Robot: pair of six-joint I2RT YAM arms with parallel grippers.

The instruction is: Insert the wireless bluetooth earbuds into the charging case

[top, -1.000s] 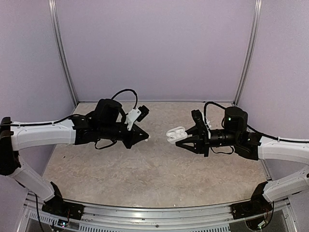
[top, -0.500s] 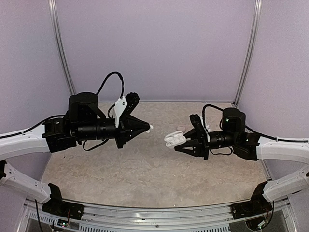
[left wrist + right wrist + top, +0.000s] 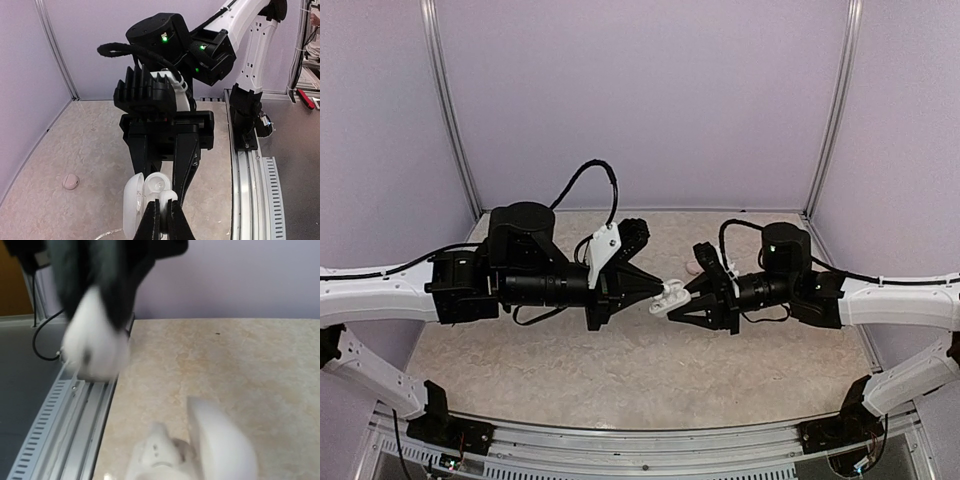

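Though blur hides detail, left end effector (image 3: 162, 214) seems pinched on an earbud (image 3: 169, 195), right end effector (image 3: 675, 303) grips the case (image 3: 131, 201)

My left arm (image 3: 380, 290) and right arm (image 3: 905, 300) stretch level toward each other; left fingers (image 3: 640, 285) pinched tight, right fingers (image 3: 695, 312) clamped, tips nearly meeting.

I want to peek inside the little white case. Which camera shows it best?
The left wrist view: the charging case sits open, sharp and close. The top view shows it tiny and far off; the right wrist view shows it blurred at the bottom edge.
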